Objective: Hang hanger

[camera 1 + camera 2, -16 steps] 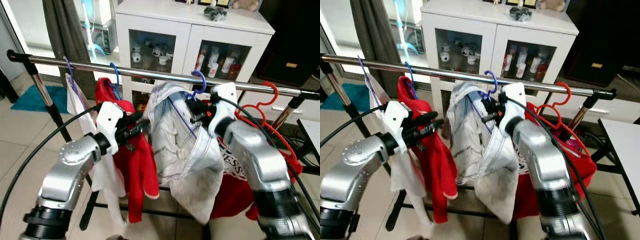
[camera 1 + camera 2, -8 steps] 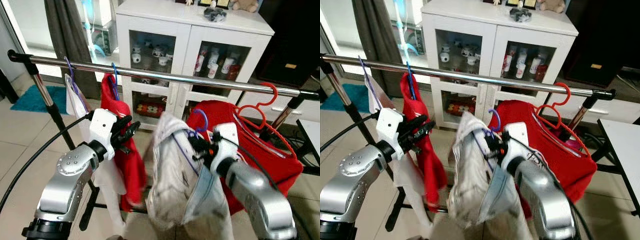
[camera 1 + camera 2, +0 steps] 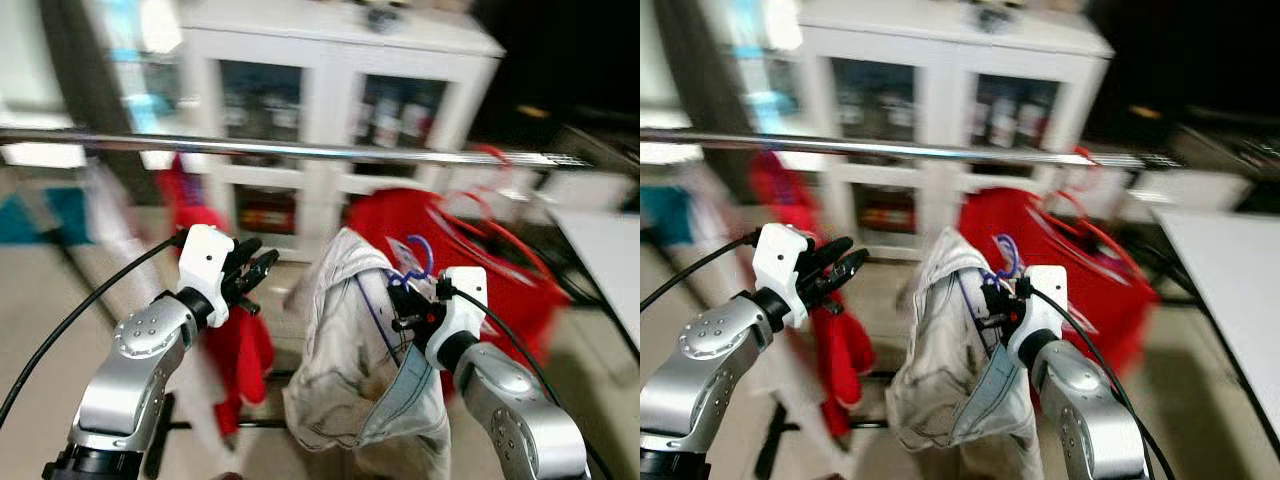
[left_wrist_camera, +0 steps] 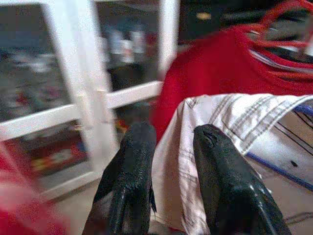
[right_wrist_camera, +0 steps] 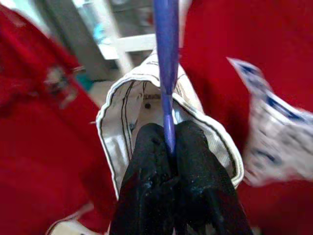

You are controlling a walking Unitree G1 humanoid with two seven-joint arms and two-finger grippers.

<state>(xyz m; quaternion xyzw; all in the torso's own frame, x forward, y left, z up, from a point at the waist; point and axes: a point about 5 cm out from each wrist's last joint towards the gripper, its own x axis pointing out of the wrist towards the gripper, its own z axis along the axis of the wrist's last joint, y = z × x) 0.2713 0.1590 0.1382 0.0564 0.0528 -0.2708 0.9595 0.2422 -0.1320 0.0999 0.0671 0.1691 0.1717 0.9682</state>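
Below the chrome rail (image 3: 300, 150), the right claw (image 3: 408, 312) is clamped tight on the neck of the blue hanger (image 3: 418, 262), which carries pale denim trousers (image 3: 345, 370). The hook stands upright above the claw, its long axis vertical, well under the rail, and the coming move looks like a low carry away from it. Nearer the hanger by far is the right arm; the left claw (image 3: 250, 275) is parted and empty beside a red garment (image 3: 235, 345). Seen from the right wrist, both fingers (image 5: 151, 166) pinch the blue shaft (image 5: 167, 73); the blurred head views cannot settle that.
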